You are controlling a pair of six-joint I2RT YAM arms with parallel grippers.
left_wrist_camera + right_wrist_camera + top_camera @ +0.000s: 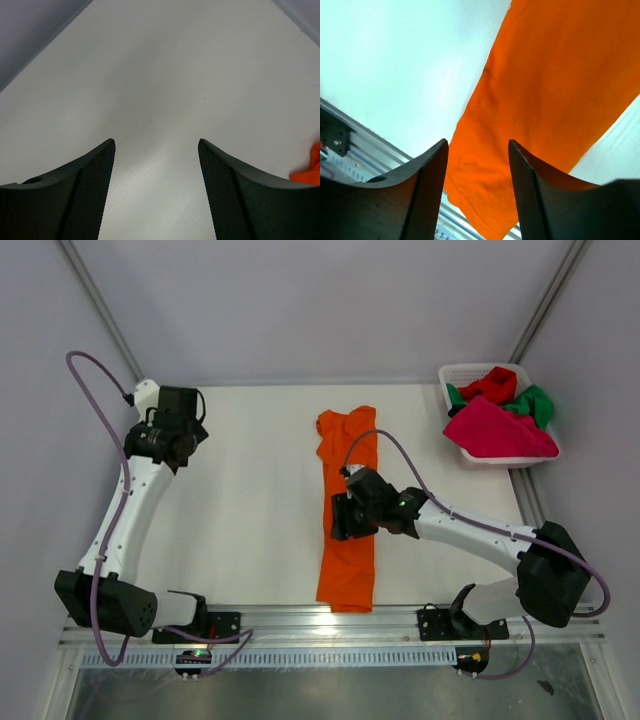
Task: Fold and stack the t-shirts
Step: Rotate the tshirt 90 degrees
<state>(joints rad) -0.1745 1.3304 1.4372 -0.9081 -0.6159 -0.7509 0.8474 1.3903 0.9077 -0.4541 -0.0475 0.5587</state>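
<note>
So the orange shirt (347,565) is lying in the middle of the table (250,500), folded into 1 long narrow strip. It's running from the upper middle of the top view down almost to the metal rail at the near edge. The collar end is pointing toward the far side and looking a bit bunched up.

The right claw (345,520) is hovering right over the middle of that strip. In its wrist view both fingers (425,185) are standing apart with nothing pinched between them, and the orange cloth is filling the gap underneath and spreading toward the upper right. The tips aren't brushing the fabric but hanging above it.

The left claw (170,440) is hanging out at the upper left of the top view, well apart from the strip. It's gaping wide too, holding nothing, with bare white table showing between its fingers. A tiny bit of orange is peeking in at the right edge of its wrist view.

Over in the upper right corner, the white basket (447,375) is holding 3 more crumpled shirts. The red shirt (492,385) is sitting at the back, the green shirt (535,402) at the right, and the pink shirt (495,432) is piling up in front and spilling over the rim.
</note>
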